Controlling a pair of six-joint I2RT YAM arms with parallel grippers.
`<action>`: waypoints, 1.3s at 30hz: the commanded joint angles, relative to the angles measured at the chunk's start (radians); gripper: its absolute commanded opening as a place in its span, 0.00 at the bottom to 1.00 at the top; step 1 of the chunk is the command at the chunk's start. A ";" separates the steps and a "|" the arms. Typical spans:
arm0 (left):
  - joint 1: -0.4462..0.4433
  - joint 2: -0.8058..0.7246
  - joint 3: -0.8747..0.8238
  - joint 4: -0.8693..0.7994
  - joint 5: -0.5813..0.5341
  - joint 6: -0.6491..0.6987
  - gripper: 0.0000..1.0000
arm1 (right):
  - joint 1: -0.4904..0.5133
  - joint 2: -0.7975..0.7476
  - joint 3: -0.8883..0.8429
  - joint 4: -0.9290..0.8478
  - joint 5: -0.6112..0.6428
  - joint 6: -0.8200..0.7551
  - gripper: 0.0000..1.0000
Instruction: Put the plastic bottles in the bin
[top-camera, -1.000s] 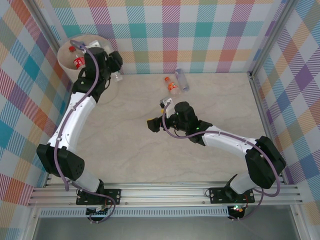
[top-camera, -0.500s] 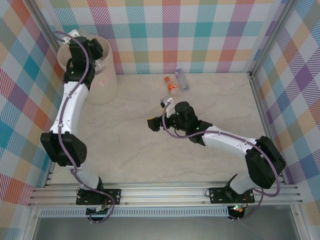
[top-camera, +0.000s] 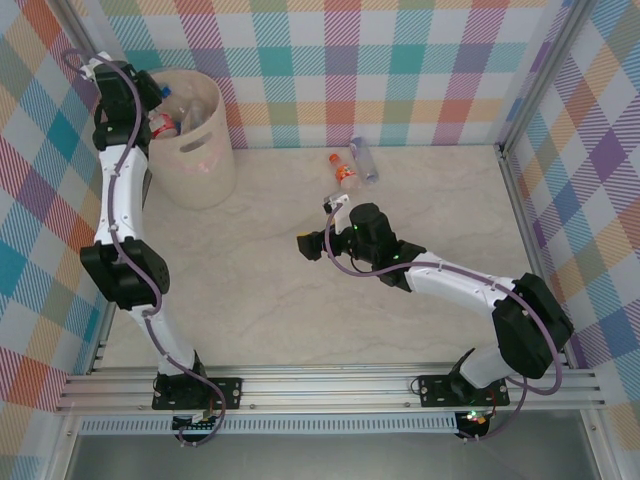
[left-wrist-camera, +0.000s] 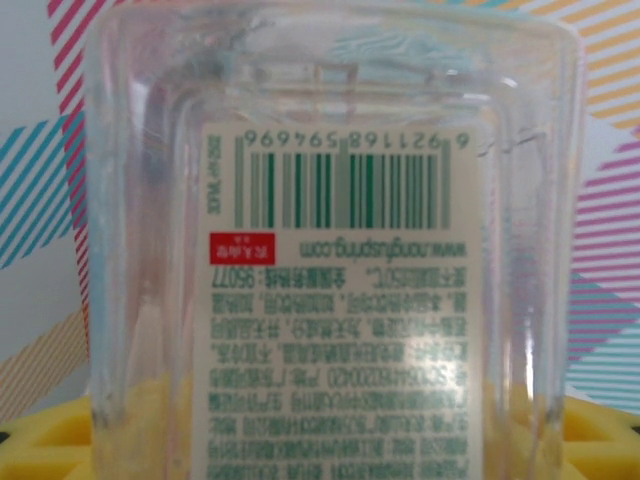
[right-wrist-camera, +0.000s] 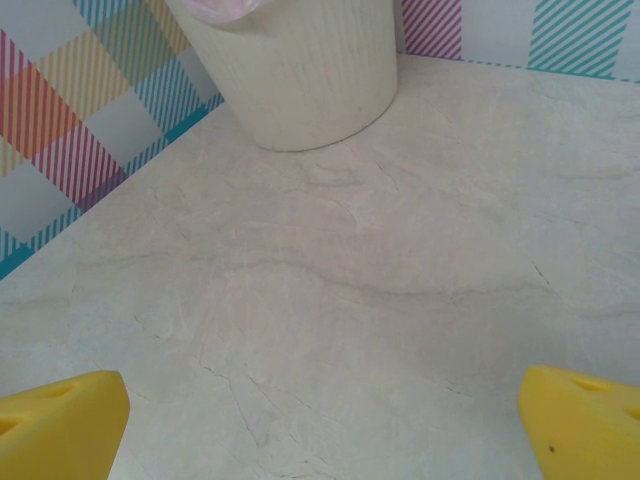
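Left gripper (top-camera: 150, 97), upper left: a barcode-labelled bottle (left-wrist-camera: 335, 260) stands between its yellow fingers (left-wrist-camera: 35, 445); whether it is clamped or released I cannot tell. The arm has swung across to the bin (top-camera: 205, 165), so a drop looks due. Right gripper (right-wrist-camera: 320, 425) stays wide apart mid-table. An orange-labelled bottle (top-camera: 343, 171) and a clear bottle (top-camera: 363, 160) wait by the back wall.

The bin (top-camera: 205, 165) stands on the tabletop (top-camera: 250, 300) with a red-labelled bottle (top-camera: 160, 125) among those inside. The left gripper (top-camera: 150, 97) hangs at the bin's left rim. An orange-labelled bottle (top-camera: 343, 171) and a clear bottle (top-camera: 364, 160) lie side by side, well right of the bin. The right gripper (top-camera: 318, 227), jaws spread wide, is also right of the bin and nearer.
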 joint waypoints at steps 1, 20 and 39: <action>0.026 0.079 0.122 -0.094 0.055 0.015 0.72 | 0.006 -0.024 -0.013 -0.001 0.021 -0.018 1.00; 0.026 0.097 0.244 -0.258 0.090 -0.040 1.00 | 0.006 -0.030 -0.009 -0.028 0.086 0.024 1.00; -0.162 -0.143 -0.029 -0.173 0.360 -0.072 1.00 | -0.134 -0.149 -0.054 -0.163 0.164 0.123 1.00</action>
